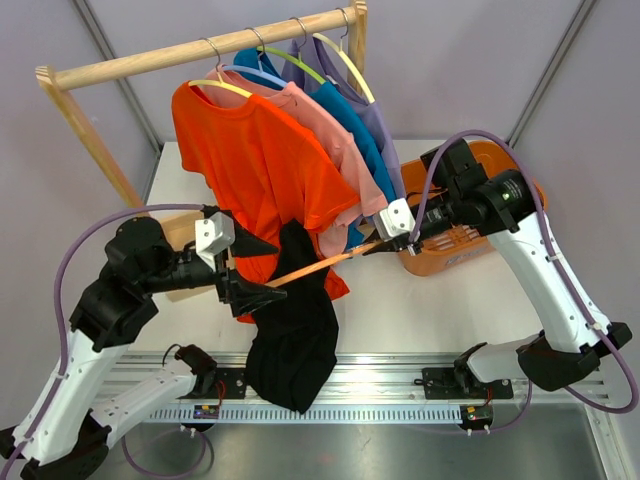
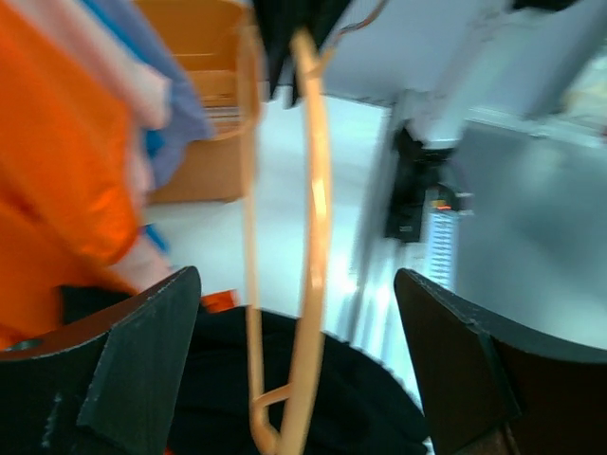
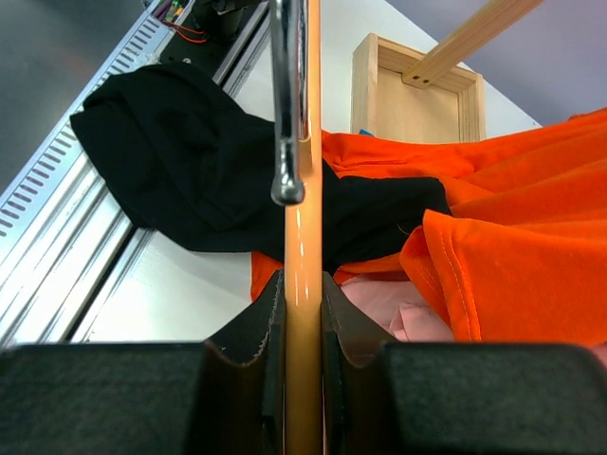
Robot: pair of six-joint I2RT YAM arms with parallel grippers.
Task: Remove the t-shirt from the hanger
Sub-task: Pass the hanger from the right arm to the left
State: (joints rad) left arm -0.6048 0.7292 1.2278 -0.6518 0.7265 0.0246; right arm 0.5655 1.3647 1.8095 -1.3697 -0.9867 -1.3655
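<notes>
We are seeing the right gripper (image 1: 383, 245) pinching the orange hanger (image 1: 320, 265) near its neck; in the right wrist view its fingers (image 3: 261, 327) are pressing tight against both sides of the bar, and the metal hook (image 3: 287, 114) is pointing up along it. The hanger is lying almost level above the table (image 1: 400, 310), reaching leftwards to the left gripper (image 1: 282, 270). That gripper is standing spread wide; in the left wrist view its fingers (image 2: 142, 370) are sitting well apart on either side of the hanger (image 2: 308, 237), touching neither the bar nor the cloth as far as we can tell.

The black t-shirt (image 1: 295, 340) is lying on the table below the hanger and the left fingers, drooping over the near edge of the table onto the rail; in the right wrist view it is lying dark under the bar (image 3: 171, 161).

Behind it, the orange shirt (image 1: 250, 150), a pink shirt (image 1: 330, 140), a blue shirt (image 1: 350, 125) and a purple shirt (image 1: 375, 130) are hanging on the wooden rack (image 1: 200, 55); an orange basket (image 1: 480, 245) is sitting on the table beneath the right arm.
</notes>
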